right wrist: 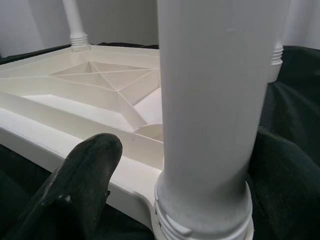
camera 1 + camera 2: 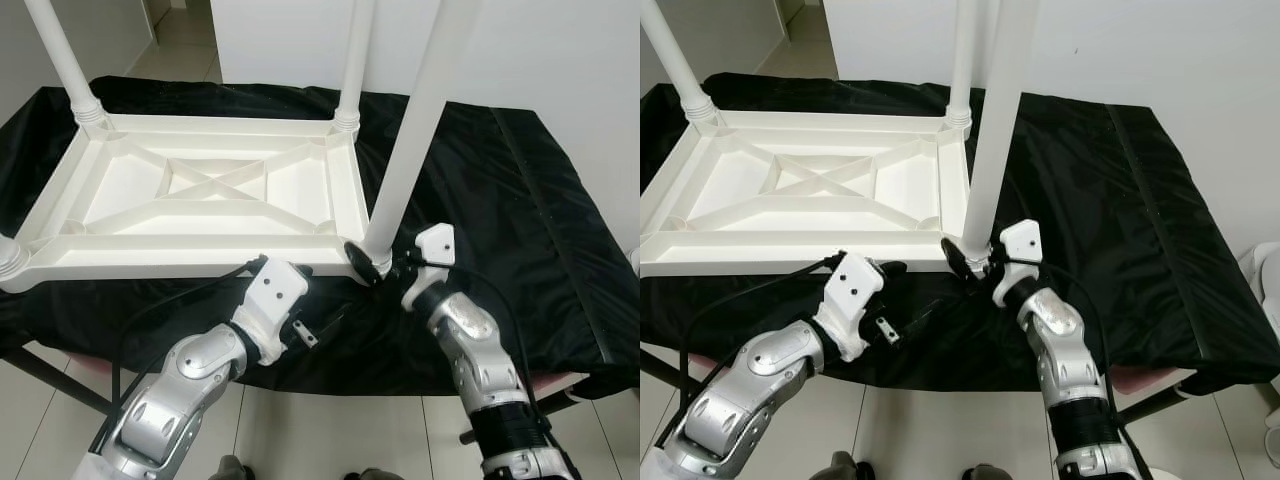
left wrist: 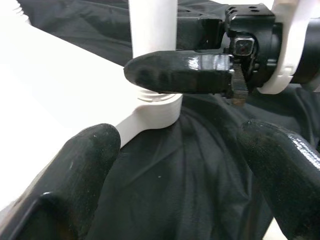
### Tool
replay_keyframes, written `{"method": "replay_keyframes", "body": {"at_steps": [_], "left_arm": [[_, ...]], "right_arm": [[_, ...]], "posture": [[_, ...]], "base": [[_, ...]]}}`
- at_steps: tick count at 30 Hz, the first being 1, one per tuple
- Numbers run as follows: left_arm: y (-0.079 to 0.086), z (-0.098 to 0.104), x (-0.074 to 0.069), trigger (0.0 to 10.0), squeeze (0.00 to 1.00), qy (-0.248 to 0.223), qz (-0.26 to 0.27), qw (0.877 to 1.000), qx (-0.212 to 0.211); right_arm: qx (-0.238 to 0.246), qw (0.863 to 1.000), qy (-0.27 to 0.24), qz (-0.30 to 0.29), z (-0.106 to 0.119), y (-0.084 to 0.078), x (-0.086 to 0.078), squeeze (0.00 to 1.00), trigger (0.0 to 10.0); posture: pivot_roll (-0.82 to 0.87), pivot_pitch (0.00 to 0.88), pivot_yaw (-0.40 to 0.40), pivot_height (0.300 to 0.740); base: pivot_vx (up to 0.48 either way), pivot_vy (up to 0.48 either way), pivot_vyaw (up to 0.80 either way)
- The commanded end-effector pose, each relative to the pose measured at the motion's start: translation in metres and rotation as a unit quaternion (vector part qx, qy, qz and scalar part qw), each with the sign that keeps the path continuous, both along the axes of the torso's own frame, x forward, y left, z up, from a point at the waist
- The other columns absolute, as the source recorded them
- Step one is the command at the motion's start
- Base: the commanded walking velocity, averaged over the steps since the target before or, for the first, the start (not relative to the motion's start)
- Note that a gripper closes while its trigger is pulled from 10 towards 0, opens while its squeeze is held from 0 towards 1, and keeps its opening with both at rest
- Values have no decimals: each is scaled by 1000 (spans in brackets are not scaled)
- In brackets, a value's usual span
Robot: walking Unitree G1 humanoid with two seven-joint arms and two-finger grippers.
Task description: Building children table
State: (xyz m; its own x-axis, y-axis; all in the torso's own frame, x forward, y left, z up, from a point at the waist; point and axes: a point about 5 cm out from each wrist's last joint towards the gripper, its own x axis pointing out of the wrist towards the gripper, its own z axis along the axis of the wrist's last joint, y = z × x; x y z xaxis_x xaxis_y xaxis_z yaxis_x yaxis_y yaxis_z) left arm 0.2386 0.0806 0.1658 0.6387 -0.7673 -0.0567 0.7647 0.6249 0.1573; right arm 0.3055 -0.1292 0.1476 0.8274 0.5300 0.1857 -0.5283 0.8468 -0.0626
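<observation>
One white plastic children's table top (image 2: 200, 205) lies upside down on a black cloth (image 2: 520, 200) that covers the table. Its underside faces up, with raised ribs forming a cross in the middle panel.

Legs counted: four white legs stand upright from the corners. One is at the far left corner (image 2: 62, 60), one at the far right corner (image 2: 355, 60), and one at the near right corner (image 2: 415, 130). Of the fourth, at the near left corner, only the ribbed base (image 2: 10, 262) shows at the picture's edge.

Right hand (image 2: 378, 268): it is at the base of the near right leg, with its black fingers (image 3: 175, 72) set on either side of the leg just above the threaded collar. The fingers are closed onto the leg. In the right wrist view the leg (image 1: 210, 100) stands directly in front, seated in the corner socket of the top.

Left hand (image 3: 190, 165): it is just beside the near edge of the top, close to the same corner, above the black cloth. Its two fingers are spread wide and hold nothing. A black cable (image 2: 170, 305) runs along the left arm.

A pale tiled floor (image 2: 330, 430) shows beneath the table.
</observation>
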Motion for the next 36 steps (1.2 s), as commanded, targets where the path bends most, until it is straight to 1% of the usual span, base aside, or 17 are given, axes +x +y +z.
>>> {"method": "replay_keyframes", "body": {"at_steps": [1,6,10,20,36], "left_arm": [[-1,0,-2,10000,0,1,-16,1000,5],[0,0,-1,10000,0,1,-17,1000,7],[3,0,-1,10000,0,2,-18,1000,11],[3,0,1,10000,0,0,-14,1000,10],[3,0,-1,10000,0,1,-13,1000,9]], "right_arm": [[5,1000,1,-1,-2,0,-5,0,10000],[6,1000,0,-6,-1,-2,-8,0,10000],[14,1000,1,-25,-1,-7,-15,0,10000],[11,1000,-2,-25,0,-6,-12,0,10000],[5,1000,2,-24,0,-7,-12,0,10000]], "posture": [[-104,108,9,740],[-111,113,12,740],[-99,107,22,740],[-94,96,13,740],[-88,100,10,740]], "base": [[0,0,0],[0,0,0],[0,0,0],[0,0,0],[0,0,0]]}}
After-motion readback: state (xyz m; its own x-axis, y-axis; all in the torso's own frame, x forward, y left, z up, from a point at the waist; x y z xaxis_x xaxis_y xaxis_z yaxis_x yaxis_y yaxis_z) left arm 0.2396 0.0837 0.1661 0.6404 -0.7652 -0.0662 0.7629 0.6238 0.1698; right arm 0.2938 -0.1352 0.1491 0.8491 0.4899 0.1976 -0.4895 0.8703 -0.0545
